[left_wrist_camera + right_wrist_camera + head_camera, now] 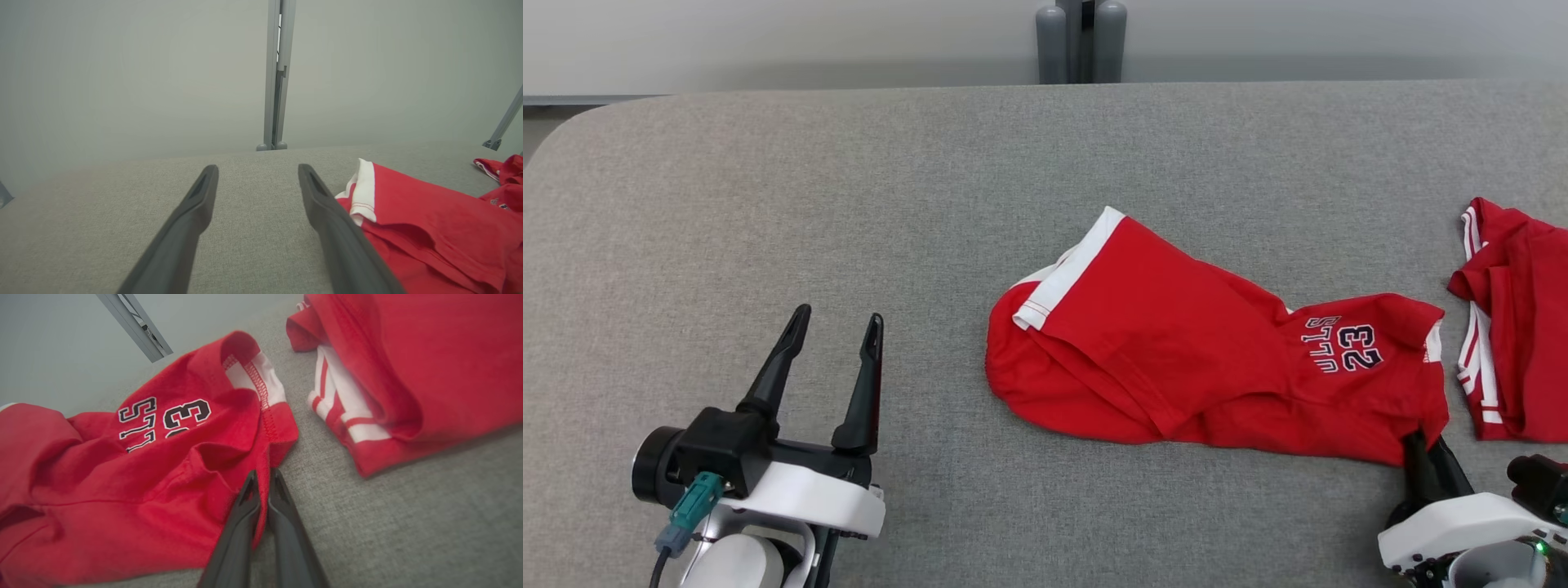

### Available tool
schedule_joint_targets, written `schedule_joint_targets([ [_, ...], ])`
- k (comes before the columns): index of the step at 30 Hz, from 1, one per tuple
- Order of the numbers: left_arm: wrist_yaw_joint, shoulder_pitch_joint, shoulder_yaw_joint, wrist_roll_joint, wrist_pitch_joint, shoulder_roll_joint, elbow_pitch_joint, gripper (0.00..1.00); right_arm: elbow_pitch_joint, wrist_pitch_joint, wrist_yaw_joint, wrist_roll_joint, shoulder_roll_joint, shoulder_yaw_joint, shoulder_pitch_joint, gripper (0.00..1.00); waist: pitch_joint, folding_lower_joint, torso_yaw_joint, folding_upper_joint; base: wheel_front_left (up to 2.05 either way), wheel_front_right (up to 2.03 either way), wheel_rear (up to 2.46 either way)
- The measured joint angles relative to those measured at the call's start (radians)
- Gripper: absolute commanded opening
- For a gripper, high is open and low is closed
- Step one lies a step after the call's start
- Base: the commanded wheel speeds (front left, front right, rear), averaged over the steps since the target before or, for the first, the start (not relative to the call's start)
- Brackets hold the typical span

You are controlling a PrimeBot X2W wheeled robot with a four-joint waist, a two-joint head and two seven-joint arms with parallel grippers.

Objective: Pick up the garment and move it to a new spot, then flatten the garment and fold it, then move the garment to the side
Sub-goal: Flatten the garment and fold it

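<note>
My right gripper (1419,443) is pinching the near right corner of the red garment (1217,359), which is lying crumpled on the grey table (849,180). In the head view the fabric is covering my right fingertips, so the grip itself is hidden there. The right wrist view is showing it plainly. My two dark fingers (282,506) are pressing almost together, with a stitched red hem running between them.

My left gripper (840,314) is sitting well to the left of the garment, its fingers spread wide and holding nothing. It is not touching the table. In the left wrist view my right-hand finger (339,228) is overlapping the garment's near edge in the picture, and a white band is showing just past it.

The garment's print is showing the number 23 with letters beside it. It is sideways in the head view and partly tucked into a fold in the right wrist view, so I am not making out the word.

A second garment (1515,327), red with white stripes, is lying just right of the garment, with a strip of bare table between them. The right edge of the head view is cutting it off, and so is the top of the right wrist view.

A grey post (1082,41) is standing beyond the garment at the table's far edge, with its top cut off in the head view. The left wrist view is showing it rising higher against a pale wall.
</note>
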Motion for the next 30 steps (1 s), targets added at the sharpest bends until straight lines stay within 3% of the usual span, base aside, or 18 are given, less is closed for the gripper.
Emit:
schedule_joint_targets([
  [6,0.013,0.000,0.016,0.000,0.004,0.016,-0.020,1.00,-0.008,-0.065,0.000,-0.001,0.001,-0.007,-0.022,1.00,-0.006,0.0000,-0.022,0.0000,0.00,0.00,0.00],
  [13,0.036,0.002,0.051,0.000,0.006,0.049,-0.048,1.00,-0.264,-0.080,0.000,-0.161,-0.001,-0.066,-0.017,1.00,-0.028,0.0000,-0.048,0.0000,0.00,0.00,0.00],
  [19,0.056,0.025,0.060,0.000,0.016,0.065,-0.075,1.00,-0.490,0.017,0.000,-0.270,-0.002,0.012,0.017,1.00,-0.062,0.0000,-0.065,0.0000,0.00,0.00,0.00],
  [25,0.071,0.054,0.050,0.002,0.031,0.066,-0.096,1.00,-0.585,0.099,0.000,-0.284,0.000,0.087,0.120,1.00,-0.098,0.0000,-0.065,0.0000,0.00,0.00,0.00],
  [30,0.082,0.087,0.040,0.004,0.044,0.066,-0.109,1.00,-0.627,0.131,0.000,-0.270,0.000,0.091,0.201,1.00,-0.127,0.0000,-0.066,0.0000,0.00,0.00,0.00],
])
